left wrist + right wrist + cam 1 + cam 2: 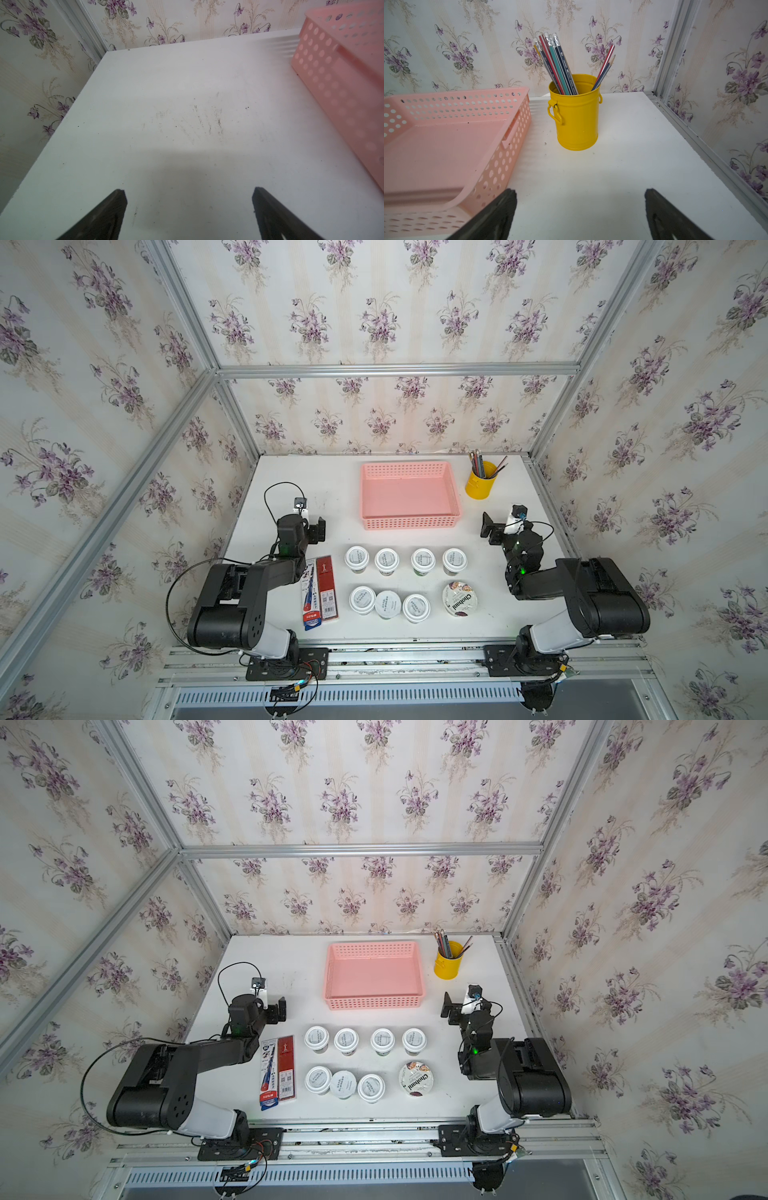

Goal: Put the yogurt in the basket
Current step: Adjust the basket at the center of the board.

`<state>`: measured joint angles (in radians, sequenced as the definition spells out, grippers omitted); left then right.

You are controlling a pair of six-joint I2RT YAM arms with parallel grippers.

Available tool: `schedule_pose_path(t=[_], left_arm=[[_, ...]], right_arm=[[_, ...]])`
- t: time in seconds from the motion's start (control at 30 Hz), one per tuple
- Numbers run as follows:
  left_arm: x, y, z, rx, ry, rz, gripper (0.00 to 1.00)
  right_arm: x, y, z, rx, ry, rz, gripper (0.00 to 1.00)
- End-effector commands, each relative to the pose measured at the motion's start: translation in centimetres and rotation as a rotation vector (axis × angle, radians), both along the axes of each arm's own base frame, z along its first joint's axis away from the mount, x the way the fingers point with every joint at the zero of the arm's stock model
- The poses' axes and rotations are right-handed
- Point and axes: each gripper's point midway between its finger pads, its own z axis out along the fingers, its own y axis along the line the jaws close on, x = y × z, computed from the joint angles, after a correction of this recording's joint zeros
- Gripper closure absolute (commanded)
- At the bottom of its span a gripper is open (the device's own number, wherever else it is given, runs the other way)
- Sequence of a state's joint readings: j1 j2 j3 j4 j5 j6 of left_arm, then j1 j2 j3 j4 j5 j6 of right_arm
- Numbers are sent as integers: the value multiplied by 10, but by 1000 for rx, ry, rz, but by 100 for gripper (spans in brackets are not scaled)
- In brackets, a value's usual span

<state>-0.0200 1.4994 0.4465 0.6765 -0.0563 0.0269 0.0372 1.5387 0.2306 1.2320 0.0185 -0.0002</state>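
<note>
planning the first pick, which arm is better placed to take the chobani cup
Right. The Chobani cup sits at the right end of the near row, nearer the right arm, whose jaws stand open and empty. The left arm would likely have to reach across the small cups.

The one legible word is "Chobani", in dark letters on the lid of the wide yogurt cup (460,599) (416,1080), readable in both top views. The small yogurt cups (387,559) bear grey print on white lids, too small to read. The red pack (327,588) shows a square code. Its lettering, the blue pack's (311,593) and the pencils' (560,64) cannot be made out.
</note>
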Motion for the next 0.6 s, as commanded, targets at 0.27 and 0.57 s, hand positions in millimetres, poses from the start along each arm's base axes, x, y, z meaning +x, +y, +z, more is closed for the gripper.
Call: schedule_pose_path(t=[0.27, 0.57], left_arm=[[3, 0, 7, 1, -28, -4, 1], [-1, 23, 39, 24, 112, 159, 1]], right_arm=[[1, -2, 6, 2, -23, -11, 0], [-1, 5, 40, -70, -15, -139, 0]])
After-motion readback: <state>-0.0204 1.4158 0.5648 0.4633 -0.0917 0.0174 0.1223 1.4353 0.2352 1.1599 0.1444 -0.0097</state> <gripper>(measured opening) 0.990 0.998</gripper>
